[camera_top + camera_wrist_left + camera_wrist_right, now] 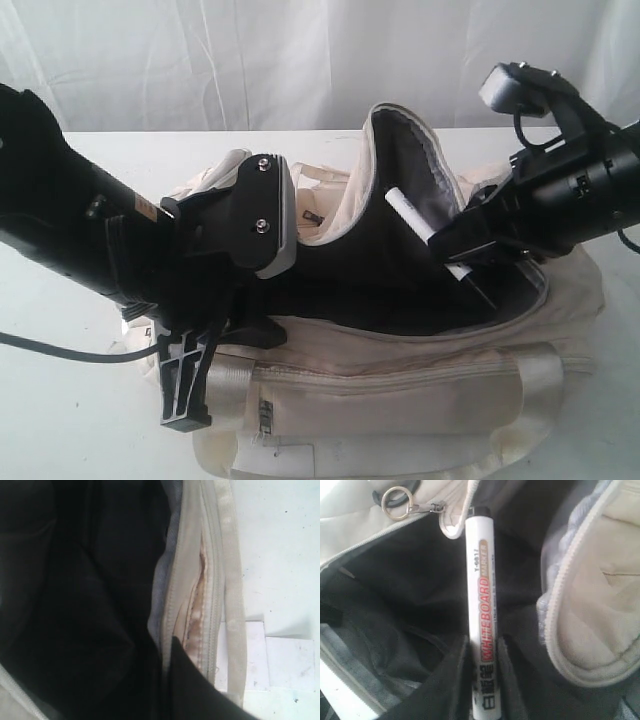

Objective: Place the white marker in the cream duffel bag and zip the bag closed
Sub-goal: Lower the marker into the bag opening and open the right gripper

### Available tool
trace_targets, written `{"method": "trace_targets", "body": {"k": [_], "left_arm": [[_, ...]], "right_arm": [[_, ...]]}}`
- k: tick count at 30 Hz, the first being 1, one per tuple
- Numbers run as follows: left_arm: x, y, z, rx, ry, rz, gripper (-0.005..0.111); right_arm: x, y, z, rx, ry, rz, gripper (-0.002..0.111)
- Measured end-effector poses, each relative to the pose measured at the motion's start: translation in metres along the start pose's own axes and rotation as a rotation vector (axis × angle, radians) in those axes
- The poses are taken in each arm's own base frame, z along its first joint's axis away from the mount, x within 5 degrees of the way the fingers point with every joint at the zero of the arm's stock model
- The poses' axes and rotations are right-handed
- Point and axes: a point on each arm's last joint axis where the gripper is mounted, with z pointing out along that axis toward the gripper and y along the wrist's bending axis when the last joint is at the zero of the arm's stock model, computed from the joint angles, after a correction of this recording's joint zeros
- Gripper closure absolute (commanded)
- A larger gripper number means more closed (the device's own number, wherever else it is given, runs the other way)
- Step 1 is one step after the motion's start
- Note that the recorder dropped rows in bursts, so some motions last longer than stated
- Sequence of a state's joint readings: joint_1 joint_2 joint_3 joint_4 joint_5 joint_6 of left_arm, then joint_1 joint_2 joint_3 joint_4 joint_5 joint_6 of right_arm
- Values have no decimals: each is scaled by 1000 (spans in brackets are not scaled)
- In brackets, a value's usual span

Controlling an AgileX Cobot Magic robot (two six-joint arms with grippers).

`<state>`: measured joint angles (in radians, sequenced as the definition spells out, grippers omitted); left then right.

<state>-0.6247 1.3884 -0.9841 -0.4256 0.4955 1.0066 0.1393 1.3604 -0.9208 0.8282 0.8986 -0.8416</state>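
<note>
The cream duffel bag [420,385] lies across the table with its top unzipped and its dark lining [340,285] showing. The flap [395,140] stands up at the back. Over the opening, my right gripper [458,250] is shut on the white marker [412,212], which points up and left. In the right wrist view the marker [479,570] reads "WHITEBOARD" and sits pinched between the black fingers [455,680], above the lining. My left gripper [186,385] is at the bag's near left rim; one black finger [197,692] presses on the cream zip edge [182,605], the other is lost against the dark lining.
A zip pull with a metal ring [397,502] hangs at the opening's edge. A shiny webbing strap [520,390] wraps the bag's front. White paper patches [282,662] lie on the white table [60,430]. A white curtain hangs behind.
</note>
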Motion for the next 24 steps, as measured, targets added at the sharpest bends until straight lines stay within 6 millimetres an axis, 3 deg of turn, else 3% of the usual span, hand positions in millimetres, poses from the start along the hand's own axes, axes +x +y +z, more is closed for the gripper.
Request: {"method": "trace_targets", "body": {"k": [13, 24], "left_arm": [[0, 0, 0, 0, 0, -2, 107], [0, 0, 0, -2, -1, -11, 107]], "right_arm": [[2, -17, 22, 12, 44, 11, 101], [5, -15, 59, -5, 114, -31, 99]]}}
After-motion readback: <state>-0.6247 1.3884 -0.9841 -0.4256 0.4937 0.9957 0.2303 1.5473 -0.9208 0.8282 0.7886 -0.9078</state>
